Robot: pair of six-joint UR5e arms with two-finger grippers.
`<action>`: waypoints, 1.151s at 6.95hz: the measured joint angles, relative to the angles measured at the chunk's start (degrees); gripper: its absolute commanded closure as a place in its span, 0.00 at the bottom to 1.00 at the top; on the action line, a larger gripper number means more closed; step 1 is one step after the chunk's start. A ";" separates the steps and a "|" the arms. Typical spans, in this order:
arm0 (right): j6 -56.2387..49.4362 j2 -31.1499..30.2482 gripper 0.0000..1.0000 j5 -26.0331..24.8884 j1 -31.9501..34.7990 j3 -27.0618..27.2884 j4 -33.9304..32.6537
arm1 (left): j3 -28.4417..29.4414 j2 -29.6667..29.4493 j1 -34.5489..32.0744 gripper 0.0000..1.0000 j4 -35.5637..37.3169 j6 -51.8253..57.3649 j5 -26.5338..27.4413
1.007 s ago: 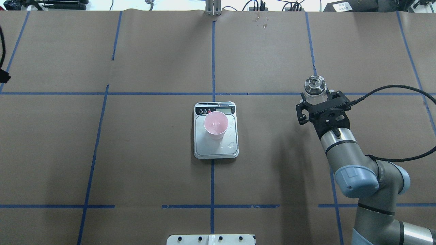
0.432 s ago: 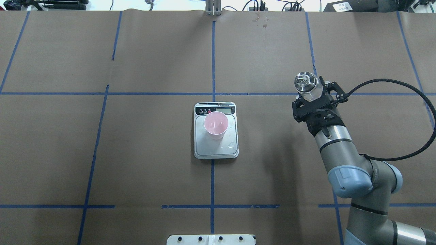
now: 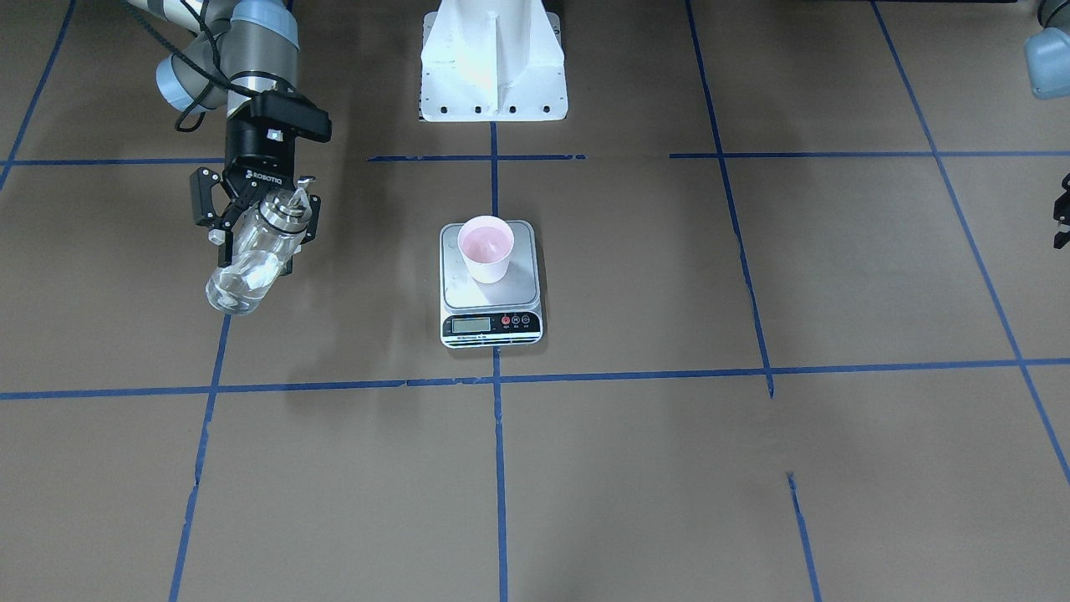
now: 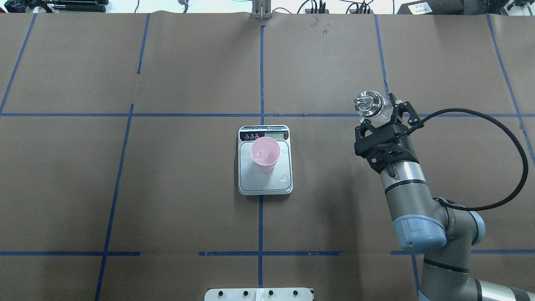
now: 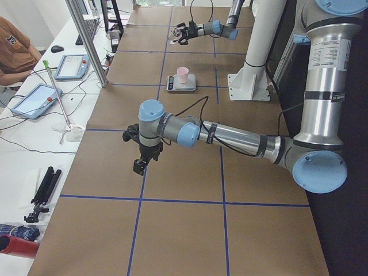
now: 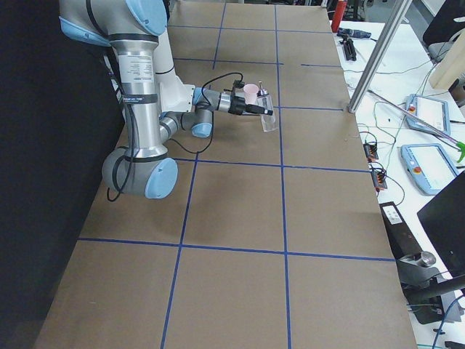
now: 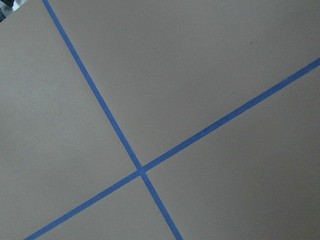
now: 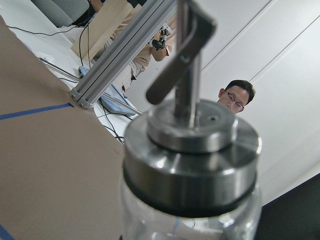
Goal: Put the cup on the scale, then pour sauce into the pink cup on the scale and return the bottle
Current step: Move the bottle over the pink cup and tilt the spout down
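As the bottle [image 4: 370,105] lifts off the tabletop [image 4: 188,75] and swings toward the scale [image 4: 285,184], leaning now, the right tool [image 3: 257,230] is clamped around its glass body under the cap [image 4: 365,103]. The cup [image 4: 264,153] waits upright on the scale, well apart, so the pour looks next. The left tool [image 5: 140,165] hangs far off; whether it's open, I cannot tell.

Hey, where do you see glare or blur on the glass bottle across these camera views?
Overhead exterior: the clear glass bottle with a shiny metal cap glints brightly on top. Exterior front-facing: white highlights streak its glass. Right wrist-mounted: very close, its lower glass blurred.
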 measured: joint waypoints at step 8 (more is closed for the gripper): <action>-3.94 10.59 1.00 -15.77 -6.92 -2.02 -23.49 | 3.58 -0.46 -1.05 0.00 -0.62 0.06 -0.06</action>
